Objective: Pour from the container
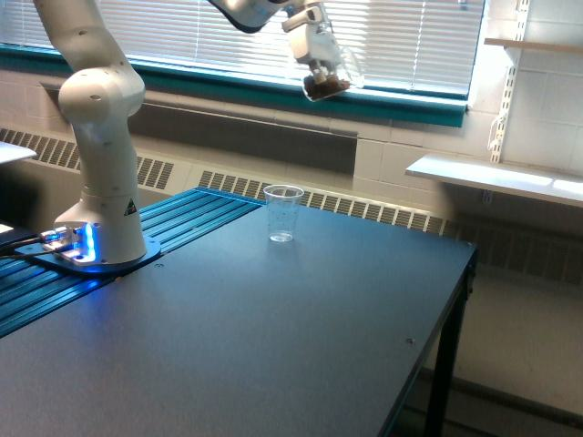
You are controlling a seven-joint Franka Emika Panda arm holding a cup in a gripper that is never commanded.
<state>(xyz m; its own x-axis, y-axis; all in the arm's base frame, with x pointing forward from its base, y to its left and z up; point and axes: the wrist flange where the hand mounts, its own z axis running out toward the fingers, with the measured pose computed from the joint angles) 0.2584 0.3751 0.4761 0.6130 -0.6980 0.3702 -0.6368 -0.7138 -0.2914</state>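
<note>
A: Where is the container?

B: The container (326,85) hangs high over the table (273,346), at about 1 o'clock from the cup (283,213) and well above it. It tilts, with brown pieces showing through its wall. The gripper (319,66) has its fingers clenched on it, coming down from the arm (100,137) at the top of the frame.

A: And the cup?

B: It is upright on the table, clear, with printed marks, and looks empty. It stands toward the table's 12 o'clock edge, near the blue ribbed strip (137,246).

A: How much room is there around it?

B: Plenty. The dark tabletop is bare from the cup down to the 6 o'clock edge and out to the 3 o'clock edge, where the top ends above a black leg (442,364). At 9 o'clock stands the arm's white base (107,228), well apart from the cup, with a blue light low on it.

A: What is behind?

B: A window with blinds (401,36) and a teal sill (228,86) runs along the wall; the container shows in front of the sill. A radiator grille (364,208) runs below it. At 3 o'clock, white shelves (492,177) are fixed to the wall, clear of the table.
</note>
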